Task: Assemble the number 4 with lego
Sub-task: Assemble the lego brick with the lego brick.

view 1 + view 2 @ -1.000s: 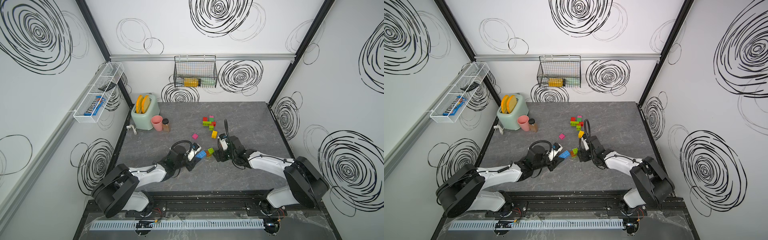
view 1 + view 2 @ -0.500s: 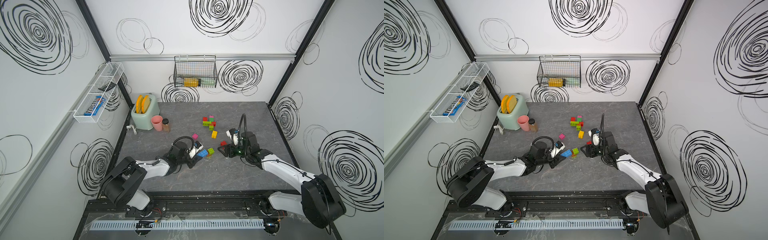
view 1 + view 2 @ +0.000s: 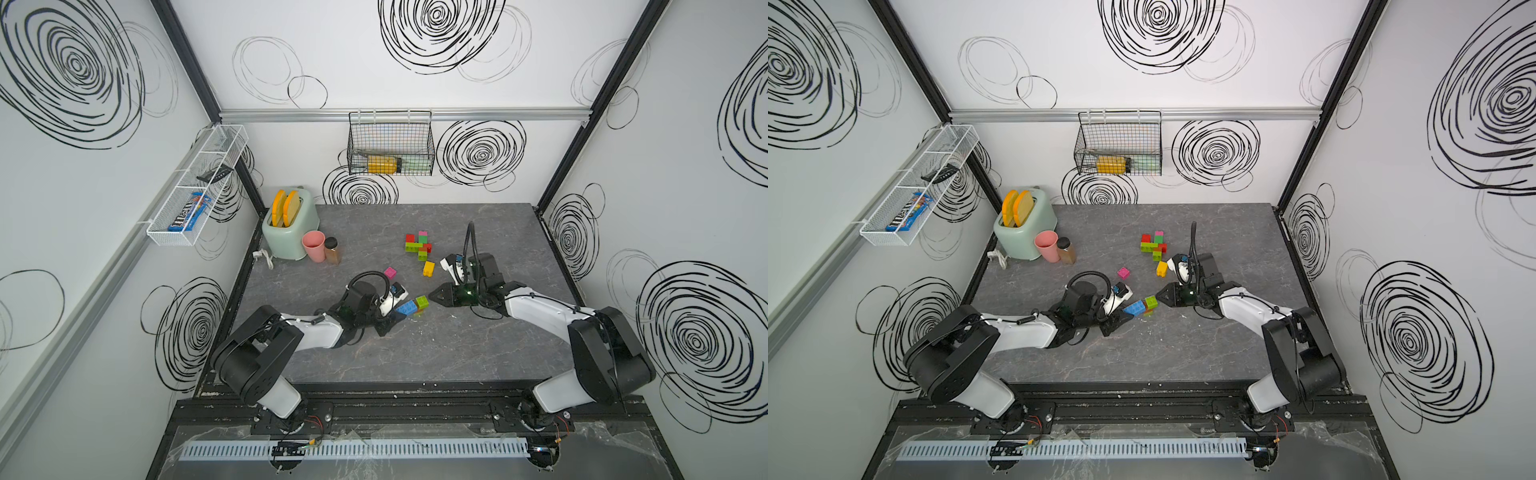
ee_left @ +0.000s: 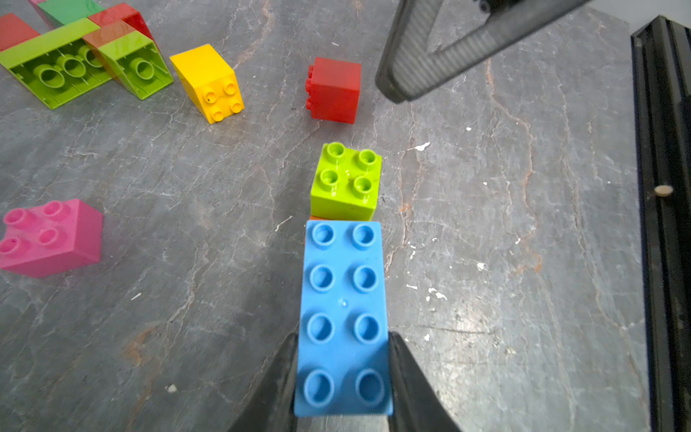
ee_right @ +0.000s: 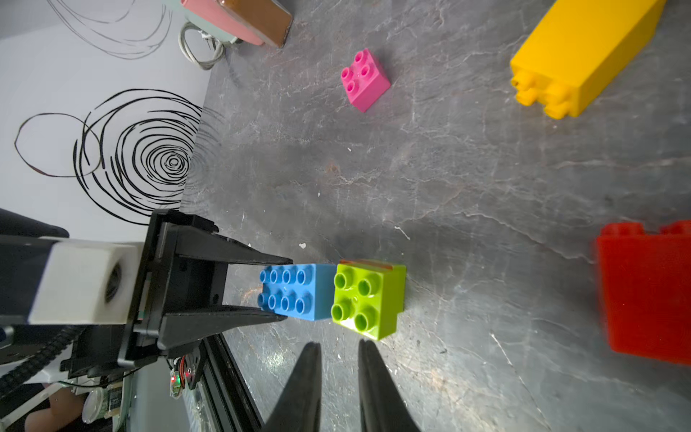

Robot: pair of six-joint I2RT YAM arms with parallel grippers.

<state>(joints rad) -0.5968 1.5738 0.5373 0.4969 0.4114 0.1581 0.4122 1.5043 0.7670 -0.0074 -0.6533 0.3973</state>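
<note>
Blue brick (image 4: 344, 318) (gripped) – lengthwise toward lime brick (image 4: 347, 182).

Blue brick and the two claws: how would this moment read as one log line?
left gripper: shut on blue brick | right gripper: nearly closed, empty | lime brick: touching blue brick's end

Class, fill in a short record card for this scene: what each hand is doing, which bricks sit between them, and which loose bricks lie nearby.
left hand: shut on the blue brick
right hand: empty, jaws nearly together, beside the lime brick
join: lime brick end to end with the blue brick, an orange edge showing under it
loose bricks: pink brick, yellow brick, red brick
far group: red, green and lime bricks
</note>
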